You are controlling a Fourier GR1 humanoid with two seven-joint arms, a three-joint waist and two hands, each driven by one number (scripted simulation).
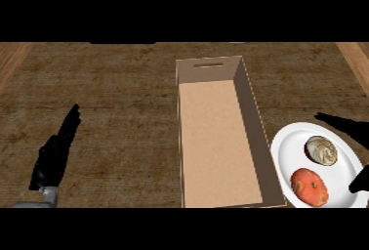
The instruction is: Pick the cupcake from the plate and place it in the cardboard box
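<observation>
Swirled cream-and-brown cupcake [321, 150] on white plate [286, 146] beside an orange fruit [309, 187], right hand [344, 125] spread wide around plate, left hand [57, 149] flat, straight-fingered, long cardboard box [216, 141] on dark mottled bench [108, 97].

A round orange fruit [309, 187], perhaps a tomato, lies on the near part of the white dish. The brown, mottled counter [108, 97] spreads under everything, with paler wood strips [355, 56] along its far corners.

A kitchen or dining setting is suggested. Food is served on a white plate [288, 146], set just right of a cardboard box [216, 141] on a dark wood-grained table [108, 83].
</observation>
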